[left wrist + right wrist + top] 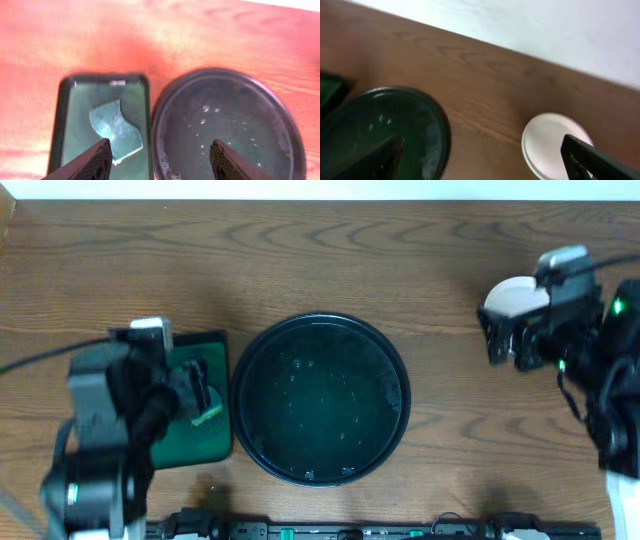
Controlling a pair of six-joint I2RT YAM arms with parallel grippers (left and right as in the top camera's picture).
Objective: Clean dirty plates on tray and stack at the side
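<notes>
The round black tray (pixel 320 470) lies at the table's middle with only wet droplets on it; it also shows as the tray (pixel 240 100) and the tray (pixel 420 120). White plates (pixel 512 298) sit at the far right, partly under the right arm. In the right wrist view one white plate top (pixel 550 142) shows, and I cannot tell how many lie beneath. My right gripper (pixel 482 157) is open, one finger over the tray and the other over the plate. My left gripper (pixel 160 152) is open and empty, above the gap between green tray and black tray.
A green rectangular tray (pixel 80 110) lies left of the black tray, with a teal sponge piece (pixel 115 131) on it. In the overhead view the left arm (pixel 105 430) covers much of this green tray (pixel 215 345). The table's back edge meets a white wall (pixel 545 30).
</notes>
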